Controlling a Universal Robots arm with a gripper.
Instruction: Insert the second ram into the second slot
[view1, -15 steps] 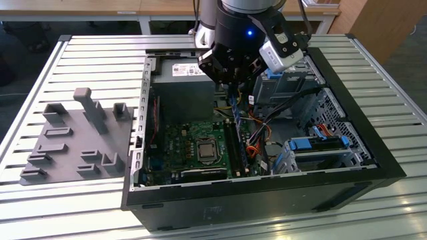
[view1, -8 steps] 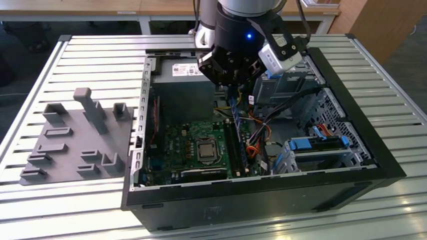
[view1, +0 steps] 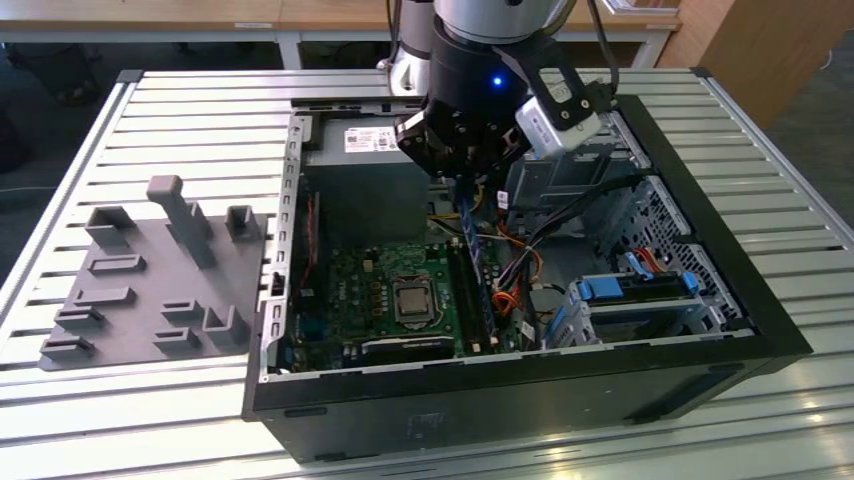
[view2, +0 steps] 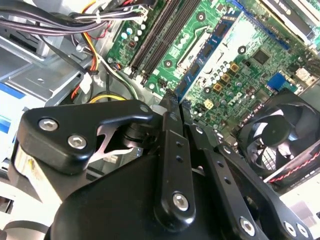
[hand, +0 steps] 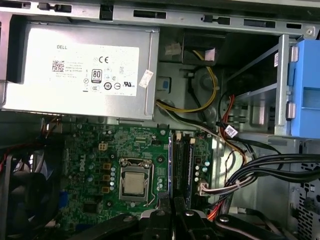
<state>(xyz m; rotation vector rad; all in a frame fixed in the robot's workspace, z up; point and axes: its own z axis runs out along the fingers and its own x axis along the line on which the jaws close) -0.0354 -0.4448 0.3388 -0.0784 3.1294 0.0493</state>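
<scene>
My gripper (view1: 461, 183) hangs inside the open computer case (view1: 534, 375), above the motherboard (view1: 387, 300). It is shut on the second ram (view1: 470, 240), a thin blue stick seen edge-on that reaches down toward the black memory slots (view1: 483, 300). In the first wrist view the ram (hand: 171, 160) runs as a blue line along the near side of the slots (hand: 186, 160), out from my gripper (hand: 172, 210). In the second wrist view the black fingers (view2: 170, 125) press together at my gripper (view2: 173, 102), with the dark slots (view2: 157, 37) beyond. Whether the stick touches a slot I cannot tell.
The silver power supply (hand: 80, 70) fills the case's back. The processor socket (hand: 132, 182) lies beside the slots, a fan (view2: 280, 135) farther off. Cable bundles (hand: 250, 170) and blue drive clips (view1: 641, 285) crowd the other side. A grey fixture tray (view1: 147, 280) lies outside, at the exterior view's left.
</scene>
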